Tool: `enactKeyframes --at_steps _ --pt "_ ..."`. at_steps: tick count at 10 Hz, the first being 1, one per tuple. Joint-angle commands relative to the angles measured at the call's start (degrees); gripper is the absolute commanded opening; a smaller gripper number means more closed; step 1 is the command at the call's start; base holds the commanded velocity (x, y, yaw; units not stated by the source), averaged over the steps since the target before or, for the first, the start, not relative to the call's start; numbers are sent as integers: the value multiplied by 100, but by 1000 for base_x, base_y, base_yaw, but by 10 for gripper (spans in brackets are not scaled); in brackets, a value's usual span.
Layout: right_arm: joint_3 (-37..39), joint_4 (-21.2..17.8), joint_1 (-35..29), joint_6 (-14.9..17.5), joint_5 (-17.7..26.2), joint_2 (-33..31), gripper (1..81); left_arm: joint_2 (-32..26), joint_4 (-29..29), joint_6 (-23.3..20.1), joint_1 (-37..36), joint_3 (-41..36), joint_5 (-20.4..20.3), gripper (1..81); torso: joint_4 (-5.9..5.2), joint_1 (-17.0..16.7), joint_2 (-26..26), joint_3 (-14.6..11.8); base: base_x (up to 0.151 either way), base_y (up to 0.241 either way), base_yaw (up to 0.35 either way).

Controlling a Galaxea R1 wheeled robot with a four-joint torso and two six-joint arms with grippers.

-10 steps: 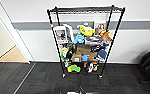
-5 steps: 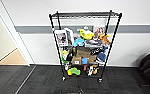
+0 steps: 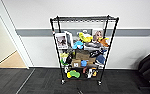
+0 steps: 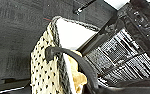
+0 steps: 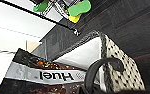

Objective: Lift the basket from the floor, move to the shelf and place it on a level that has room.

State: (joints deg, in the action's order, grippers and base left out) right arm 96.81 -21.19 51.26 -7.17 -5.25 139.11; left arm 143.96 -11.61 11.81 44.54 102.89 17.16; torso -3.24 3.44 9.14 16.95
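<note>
Farther now: across the last second the shelf has shrunk in the head view, so the camera has rolled back from it while the rack itself sits where it was, against the white wall with the grey rail. Its casters stand on the dark carpet floor [image 3: 41,83]. Above the crowded middle tiers, the top level [image 3: 84,18] reads as a bare wire grid between the post tops, and that looks like the tier with room. Below it the shelf is packed: picture cards, a yellow toy [image 3: 85,38], a blue one, brown boxes [image 3: 81,58], and green and yellow pieces on the lowest tier.

And the basket? It's off the carpet and riding with the robot. The left wrist view has the basket [image 4: 44,67] close up, spotted side, dark braided rim, white liner, with its dark loop handle [image 4: 66,53] arching toward the camera and carpet well below. The right wrist view catches the other end, with a loop handle there as well and a dark packet [image 5: 41,75] lettered "Huel" lying inside on the liner. Beyond it, the shelf's lowest wire edge and those green toys are near.

Each gripper is clamped on a handle. My read: the lift is done, the robot is backing away from the shelf, placement not yet begun.
</note>
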Motion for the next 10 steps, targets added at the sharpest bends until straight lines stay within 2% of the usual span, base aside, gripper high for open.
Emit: enactKeyframes --at_steps 1,2,3,4,7,9,10 --pt "-356 -8 -726 -21 104 -82 10 -139 -254 -39 -802 -339 103 10 -5 0 0 0 0 0 0" --pt "-348 -8 -717 -21 104 -82 10 -217 -263 -39 -715 -400 -115 10 44 0 0 -15 0 0 0" --pt "-339 1 -717 -21 112 -82 10 -332 -255 -39 -592 -524 -476 10 54 -2 0 -237 0 0 0" --pt "-348 1 -726 -21 112 -82 10 -393 -263 -30 -565 -550 -565 10 53 -2 0 -439 0 0 0" --pt "-357 9 -709 -21 112 -73 10 -473 -263 -30 -459 -533 -539 10 53 0 -2 -694 0 0 0" --pt "-366 9 -700 -21 104 -82 10 -473 -263 -30 -459 -533 -504 10 53 -11 0 -716 0 0 0" --pt "-365 9 -682 -21 104 -82 10 -464 -254 -30 -459 -533 -504 10 53 -13 0 -619 0 0 0"
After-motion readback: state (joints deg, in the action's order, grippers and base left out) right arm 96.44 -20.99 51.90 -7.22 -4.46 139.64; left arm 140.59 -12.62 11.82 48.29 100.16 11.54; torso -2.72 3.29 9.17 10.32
